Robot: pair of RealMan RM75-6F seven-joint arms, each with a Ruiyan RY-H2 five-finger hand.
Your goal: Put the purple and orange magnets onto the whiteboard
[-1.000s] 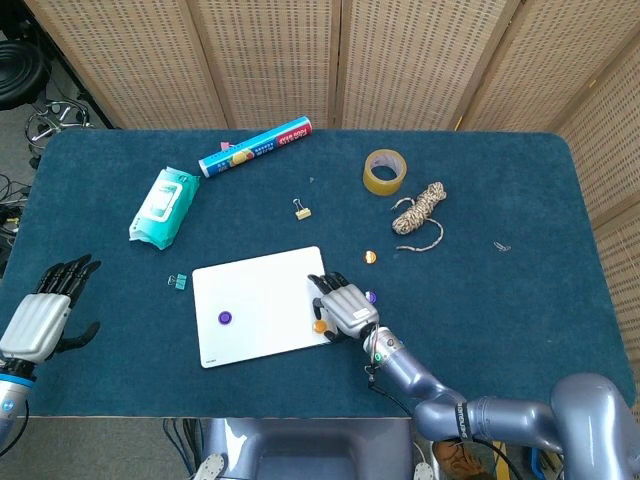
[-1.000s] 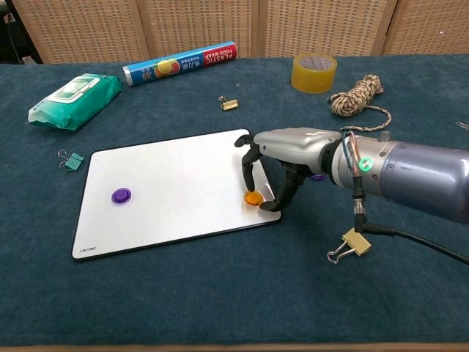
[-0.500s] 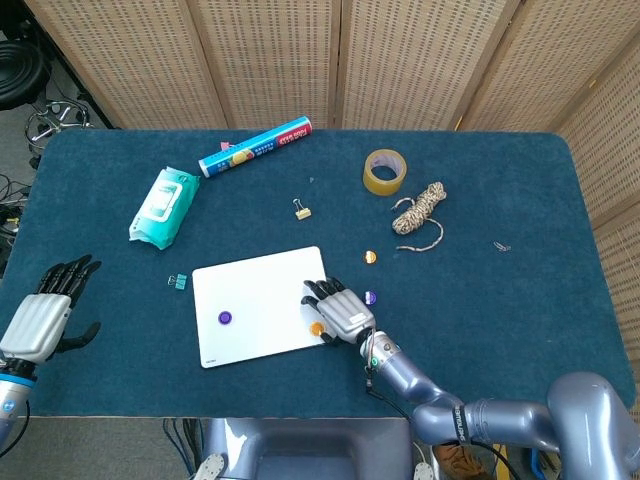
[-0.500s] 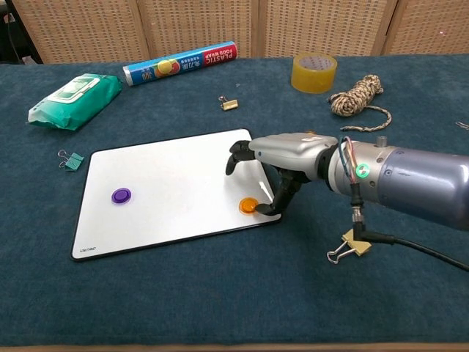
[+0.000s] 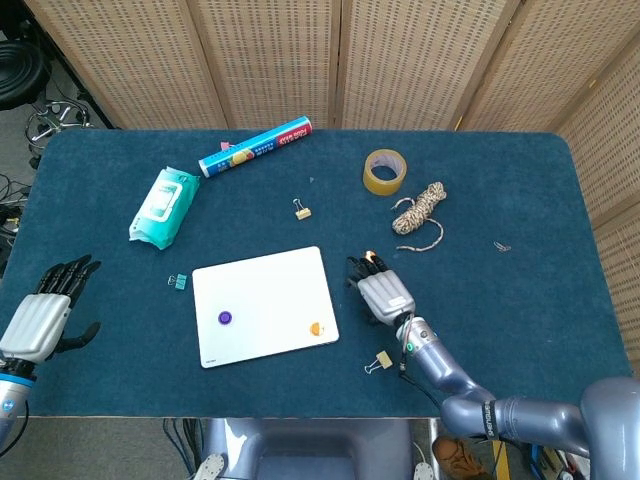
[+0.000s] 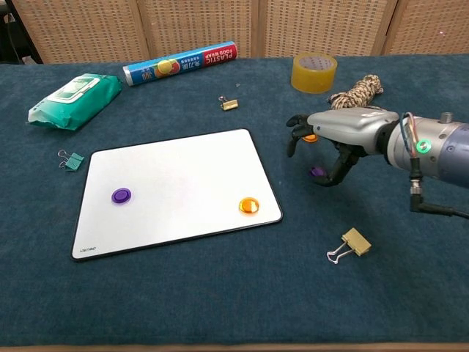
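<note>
Whiteboard point(image 6: 168, 183) now carries two magnets – the purple magnet point(image 6: 122, 196) near its left side and the orange magnet point(image 6: 249, 205) near its lower right corner, let go since a second ago. Right hand point(image 6: 333, 139) has left the board and moved right over the counter point(image 6: 183, 293), fingers spread and holding nothing, hovering above a second purple magnet point(image 6: 316, 171) and a second orange magnet point(image 6: 310, 137) – likely the next picks. Left hand point(image 5: 45, 310) idle at the counter's left edge, fingers apart.
</note>
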